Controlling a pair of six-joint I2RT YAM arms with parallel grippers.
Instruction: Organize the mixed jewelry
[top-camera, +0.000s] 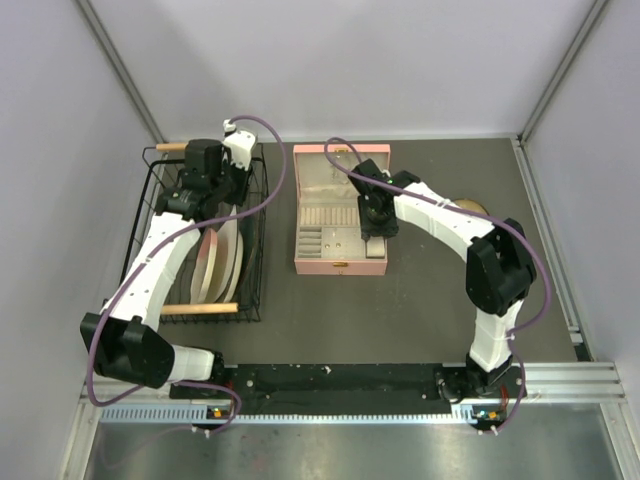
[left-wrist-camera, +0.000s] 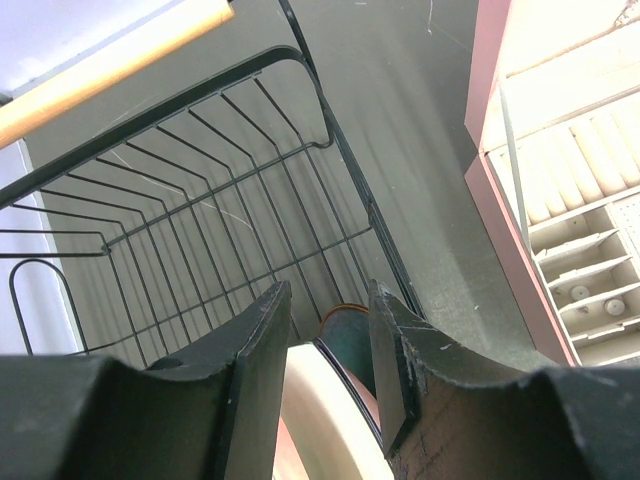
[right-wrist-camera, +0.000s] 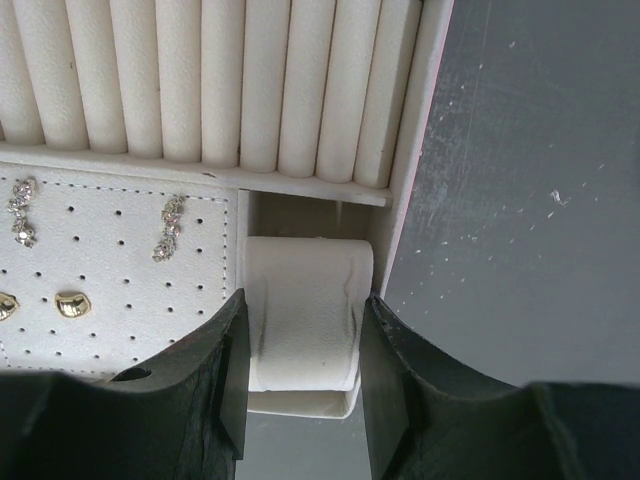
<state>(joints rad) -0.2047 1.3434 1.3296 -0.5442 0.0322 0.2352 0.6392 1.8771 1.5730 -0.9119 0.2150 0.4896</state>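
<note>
Two robot arms poised over pink jewelry box (top-camera: 340, 264) and wire basket (top-camera: 258, 250)

The jewelry in view lies inside the open box on the dark table (top-camera: 400, 320): sparkly drop earrings (right-wrist-camera: 170, 228) and gold studs (right-wrist-camera: 70, 302) are pinned to a perforated cream panel (right-wrist-camera: 110, 260), and tiny pale beads (left-wrist-camera: 613, 307) sit in small compartments. No chains can be made out. The right gripper (right-wrist-camera: 304, 305) hangs over the box's right edge, below the ring rolls (right-wrist-camera: 200, 80), its fingers parted on either side of a white cushion (right-wrist-camera: 305, 270); they grip it. The left gripper (left-wrist-camera: 328, 295) hovers above the basket, fingers apart and gripping nothing, with pale plates (top-camera: 215, 265) stood on edge beneath it.
</note>
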